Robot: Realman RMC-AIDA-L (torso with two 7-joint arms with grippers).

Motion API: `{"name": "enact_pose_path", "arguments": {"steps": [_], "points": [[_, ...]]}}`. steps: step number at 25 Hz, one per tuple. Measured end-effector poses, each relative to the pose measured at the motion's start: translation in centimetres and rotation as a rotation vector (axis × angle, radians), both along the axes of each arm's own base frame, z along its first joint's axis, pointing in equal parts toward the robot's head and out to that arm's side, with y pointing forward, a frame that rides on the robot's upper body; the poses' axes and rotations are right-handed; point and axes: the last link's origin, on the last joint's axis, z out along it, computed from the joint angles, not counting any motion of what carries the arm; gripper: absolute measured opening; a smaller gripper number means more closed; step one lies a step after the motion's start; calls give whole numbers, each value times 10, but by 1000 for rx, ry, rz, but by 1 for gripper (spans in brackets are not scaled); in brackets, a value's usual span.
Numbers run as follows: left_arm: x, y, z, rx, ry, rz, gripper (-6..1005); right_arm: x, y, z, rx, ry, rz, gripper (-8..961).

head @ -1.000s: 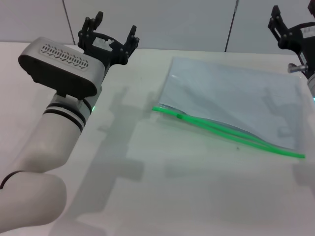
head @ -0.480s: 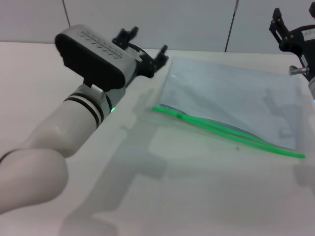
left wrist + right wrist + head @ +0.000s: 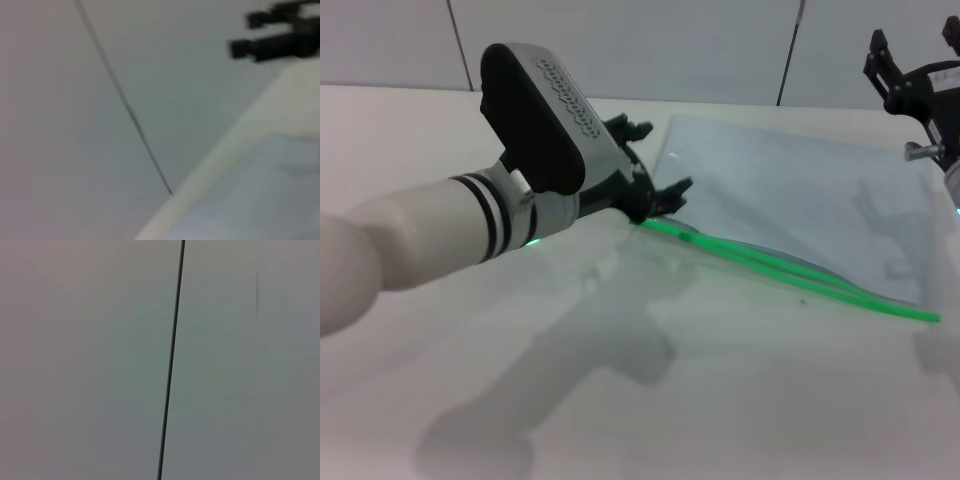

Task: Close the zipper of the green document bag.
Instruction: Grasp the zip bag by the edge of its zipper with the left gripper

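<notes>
While the green document bag (image 3: 800,205) lies flat on the white table (image 3: 620,400), toward the robot's right and well back from the near edge, its zipper (image 3: 790,268) runs along the long edge nearest the robot, slanting from a left end near the table's middle down to a right end close to the table's right side. The two bright green strips of the zipper stand apart along the middle of their run, so the bag's mouth is open there, and a small dark green slider (image 3: 685,237) sits near the left end. The left gripper (image 3: 655,190) reaches in from the robot's left, well above the table, toward the bag's left corner and the left end of the zipper; its black fingers (image 3: 675,190) are spread apart and hold nothing, clear of the green strip. The right gripper (image 3: 910,70) hangs at the far right above the bag's far right corner, well apart from the zipper; it is open. The left wrist view shows a pale wall with a dark seam, the table's edge, a bit of the bag (image 3: 270,190) and, farther off, the right gripper (image 3: 277,35). The right wrist view shows only the wall (image 3: 90,360) and a seam.
</notes>
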Motion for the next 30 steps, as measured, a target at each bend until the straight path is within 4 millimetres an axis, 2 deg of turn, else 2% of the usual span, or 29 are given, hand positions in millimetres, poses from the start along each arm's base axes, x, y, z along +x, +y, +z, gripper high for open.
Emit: {"name": "enact_pose_path", "arguments": {"steps": [7, 12, 20, 30], "points": [[-11, 2, -1, -76, 235, -31, 812, -1, 1, 0, -2, -4, 1, 833], [-5, 3, -2, -68, 354, -76, 813, -1, 1, 0, -1, -4, 0, 832], [1, 7, -2, -99, 486, -96, 811, -3, 4, -2, -18, -11, -2, 832], [1, 15, -16, -134, 574, -114, 812, -6, 6, -3, -23, -16, 5, 832]]}}
